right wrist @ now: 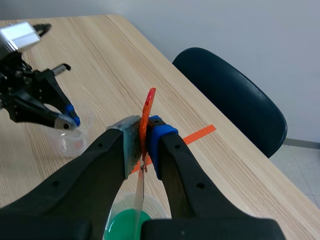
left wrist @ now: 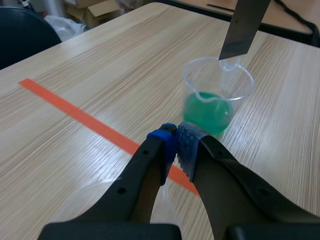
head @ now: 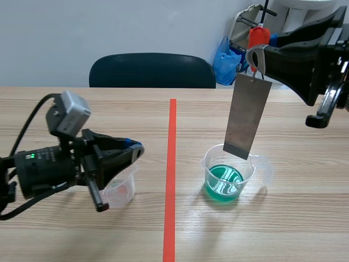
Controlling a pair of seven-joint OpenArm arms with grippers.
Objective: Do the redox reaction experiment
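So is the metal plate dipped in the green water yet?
Not yet. The metal plate hangs with its bottom edge near the rim of the cup, clearly above the green liquid at the bottom.

Left gripper (left wrist: 176, 143) sits low, fingers pressed together; right gripper (right wrist: 145, 144) is raised, fingers clamped on a red tab (right wrist: 148, 106).

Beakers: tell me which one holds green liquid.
The right beaker, under the metal strip hanging from a red clip in the right gripper; the left beaker, below the left gripper, has none.
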